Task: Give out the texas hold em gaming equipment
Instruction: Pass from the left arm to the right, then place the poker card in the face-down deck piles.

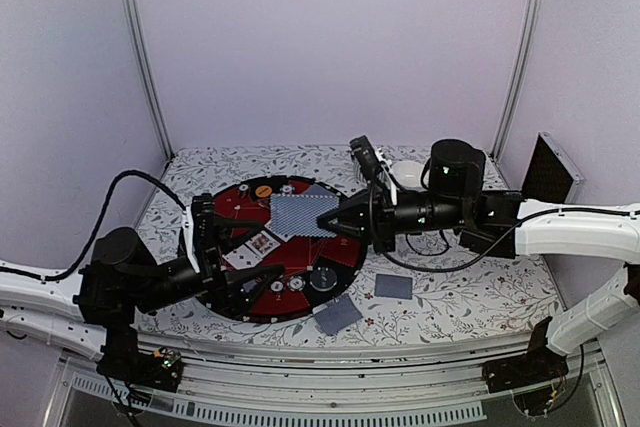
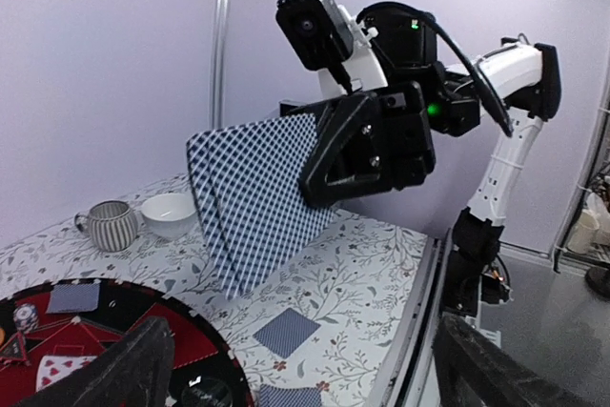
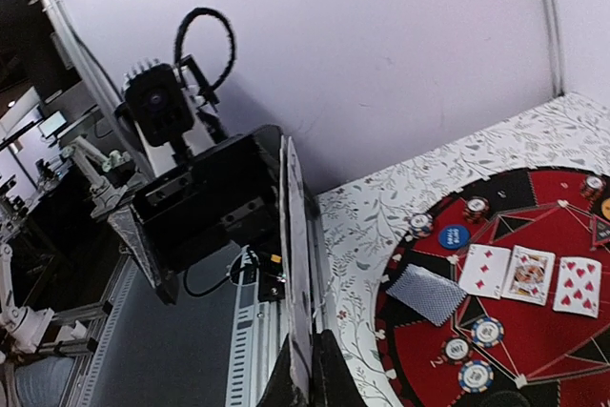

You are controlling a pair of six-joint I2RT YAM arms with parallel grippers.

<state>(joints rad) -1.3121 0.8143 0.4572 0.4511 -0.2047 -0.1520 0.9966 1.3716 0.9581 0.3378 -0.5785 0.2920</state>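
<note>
Mid-deal, I reckon: my R gripper [image 1: 335,222] is clamped on the deck of cards [image 1: 300,215], held tilted above the mat [image 1: 235,202] mid-desk. L gripper [image 2: 305,335] faces it w/ fingers spread wide, holding nothing. Next I'd need L to pinch just the top card w/o dragging the rest. Floral desk cover [image 1: 450,297], lilac walls [image 1: 330,47], two face-down cards [image 1: 393,287] already toward the near-right edge.
</note>
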